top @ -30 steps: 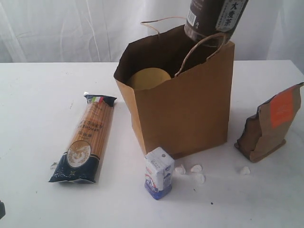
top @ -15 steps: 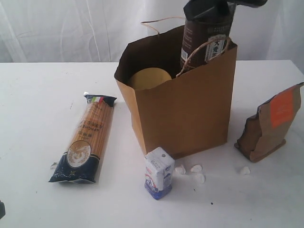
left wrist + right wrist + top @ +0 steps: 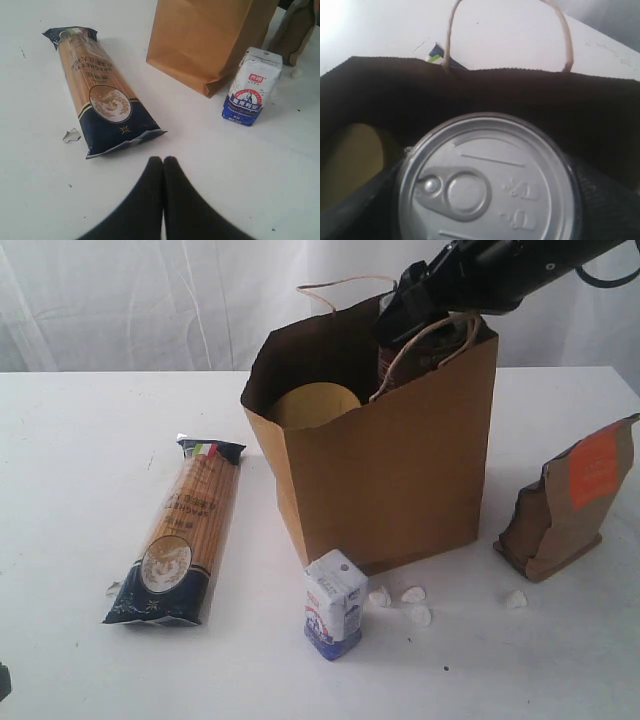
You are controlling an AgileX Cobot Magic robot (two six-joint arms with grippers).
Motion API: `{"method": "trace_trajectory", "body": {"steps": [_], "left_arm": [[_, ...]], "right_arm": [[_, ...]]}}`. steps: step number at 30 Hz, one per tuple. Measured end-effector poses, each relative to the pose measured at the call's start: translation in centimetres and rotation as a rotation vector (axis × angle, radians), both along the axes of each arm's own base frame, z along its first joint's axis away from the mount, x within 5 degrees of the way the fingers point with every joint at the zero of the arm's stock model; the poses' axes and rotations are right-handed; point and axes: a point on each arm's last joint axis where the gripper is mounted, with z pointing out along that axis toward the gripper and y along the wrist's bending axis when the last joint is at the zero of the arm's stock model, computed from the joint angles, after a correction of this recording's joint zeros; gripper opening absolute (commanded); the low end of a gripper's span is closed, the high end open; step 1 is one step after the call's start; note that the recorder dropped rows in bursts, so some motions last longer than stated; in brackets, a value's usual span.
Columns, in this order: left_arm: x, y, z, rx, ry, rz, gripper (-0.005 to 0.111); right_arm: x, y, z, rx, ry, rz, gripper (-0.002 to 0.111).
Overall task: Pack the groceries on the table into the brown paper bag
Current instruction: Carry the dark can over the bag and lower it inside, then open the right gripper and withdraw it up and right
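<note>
Count on the table [image 3: 80, 440]:
- One brown paper bag [image 3: 400, 470], upright and open.
- One spaghetti packet [image 3: 185, 530], lying flat to the left of the bag and well apart from it.
- One small blue-white carton [image 3: 335, 603], standing just in front of the bag's near corner.
- One brown orange-labelled pouch [image 3: 570, 505], upright to the right of the bag.
- Five small white lumps [image 3: 413, 594]: three beside the carton, one near the pouch, one by the packet's dark-blue end.

Count inside the bag:
- One yellow lid [image 3: 315, 405], on the left side.
- One dark tin can [image 3: 388, 365], on the right side.

The right gripper [image 3: 425, 305] sits at the bag mouth. Its jaws are spread wide and clamped on either side of the can, whose silver pull-tab top [image 3: 487, 185] fills the wrist view.

The left gripper [image 3: 163, 190] has its fingers pressed together and holds nothing. It hangs over bare table near the packet's dark-blue end.

Change from a second ago: the can was then clear above the bag mouth with its label exposed. It is now sunk into the bag, with only a sliver showing above the rim, and the right arm has come into view. All other items are unmoved.
</note>
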Motion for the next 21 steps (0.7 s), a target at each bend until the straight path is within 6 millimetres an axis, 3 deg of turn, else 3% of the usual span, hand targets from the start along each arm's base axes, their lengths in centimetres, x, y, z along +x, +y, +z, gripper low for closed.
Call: {"method": "trace_trajectory", "body": {"steps": [10, 13, 21], "left_arm": [[0.0, 0.0, 0.0, 0.0, 0.0, 0.0, 0.0], [0.0, 0.0, 0.0, 0.0, 0.0, 0.0, 0.0], [0.0, 0.0, 0.0, 0.0, 0.0, 0.0, 0.0]], "right_arm": [[0.03, 0.0, -0.14, -0.013, 0.001, 0.003, 0.074], [0.11, -0.01, -0.09, -0.012, -0.007, -0.002, 0.08], [0.28, 0.0, 0.39, 0.005, -0.036, -0.017, 0.08]]}}
